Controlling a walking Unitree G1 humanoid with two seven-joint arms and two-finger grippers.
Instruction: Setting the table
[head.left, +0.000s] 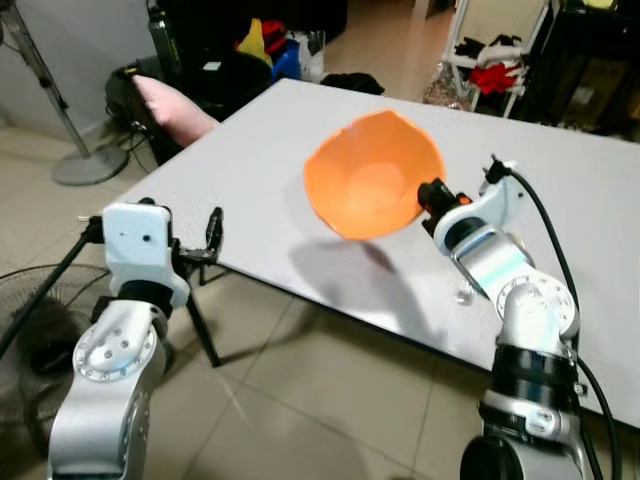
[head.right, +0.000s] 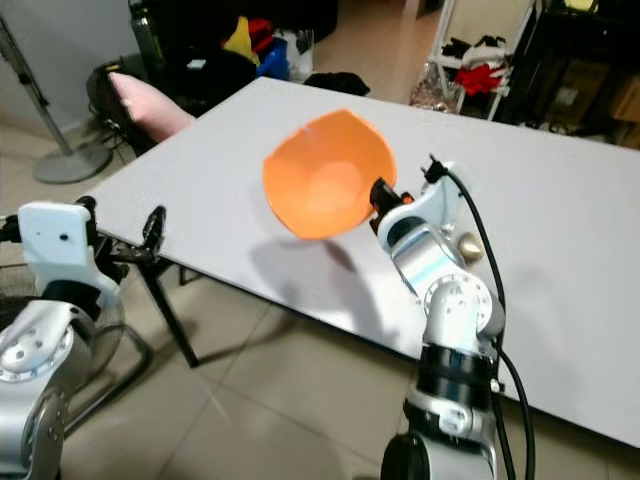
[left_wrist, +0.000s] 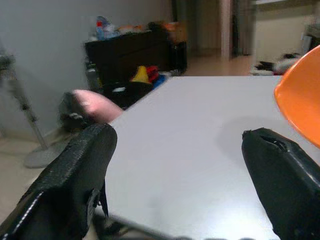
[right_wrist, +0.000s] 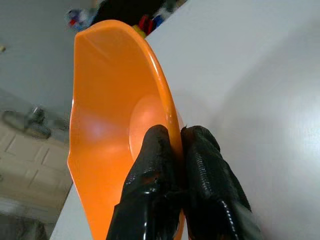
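The right gripper (right_wrist: 177, 145) has its jaws clamped on the rim of an orange bowl (head.left: 372, 187), holding it tilted above the white counter (head.left: 560, 210), its shadow cast on the surface below at about 7 o'clock. The left gripper (head.left: 213, 238) hovers at the counter's near edge, jaws spread wide and holding nothing.

Even indoor light, soft shadows, wrist views slightly blurred
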